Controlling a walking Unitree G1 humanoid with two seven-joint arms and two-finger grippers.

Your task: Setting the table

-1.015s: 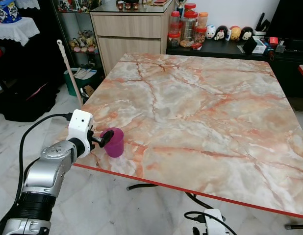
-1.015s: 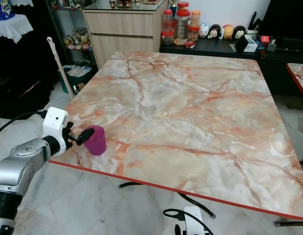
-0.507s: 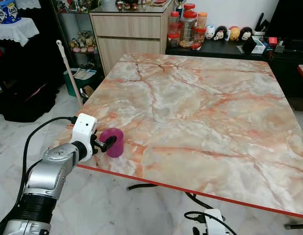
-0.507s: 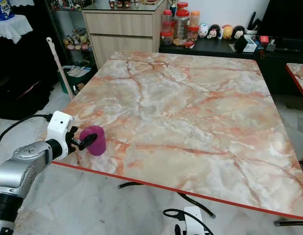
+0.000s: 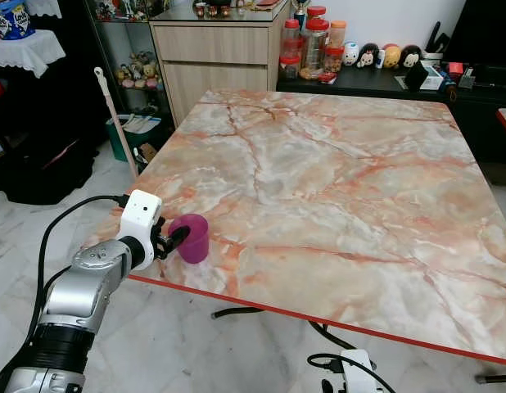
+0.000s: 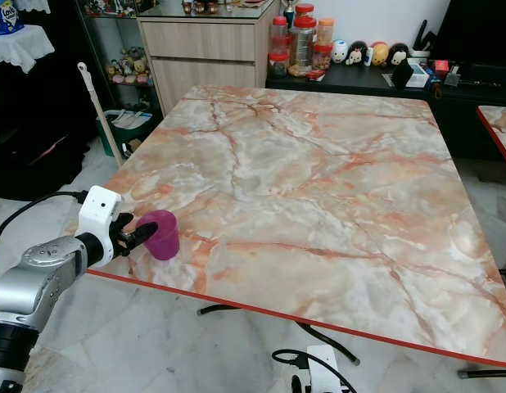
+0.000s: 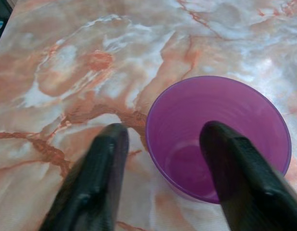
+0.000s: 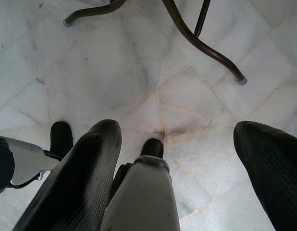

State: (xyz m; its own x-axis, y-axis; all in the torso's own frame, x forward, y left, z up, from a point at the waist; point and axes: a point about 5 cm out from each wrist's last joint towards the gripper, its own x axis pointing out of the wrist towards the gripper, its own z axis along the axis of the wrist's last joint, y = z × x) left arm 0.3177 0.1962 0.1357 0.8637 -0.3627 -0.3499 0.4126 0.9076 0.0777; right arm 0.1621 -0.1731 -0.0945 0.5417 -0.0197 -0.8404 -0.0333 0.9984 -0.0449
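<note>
A purple plastic cup [image 5: 193, 239] stands upright on the marble table [image 5: 335, 180], close to its near left corner and red front edge. My left gripper [image 5: 178, 237] is at the cup's rim and open. In the left wrist view the cup [image 7: 182, 125] is empty; one black finger [image 7: 235, 163] reaches inside it, while the other finger [image 7: 98, 173] stays outside, apart from the wall, over the tabletop. My right gripper [image 8: 179, 130] hangs open below the table over the white floor tiles.
A wooden cabinet [image 5: 220, 49] and a low black shelf with jars [image 5: 314, 41] and figurines stand behind the table. A stick [image 5: 114, 115], a green bin [image 5: 134, 131] and a black bag [image 5: 40, 164] are to the left. Curved table legs [image 8: 196, 43] cross the floor.
My left wrist has barely moved at the table's edge. The cup still stands upright in about the same spot.
</note>
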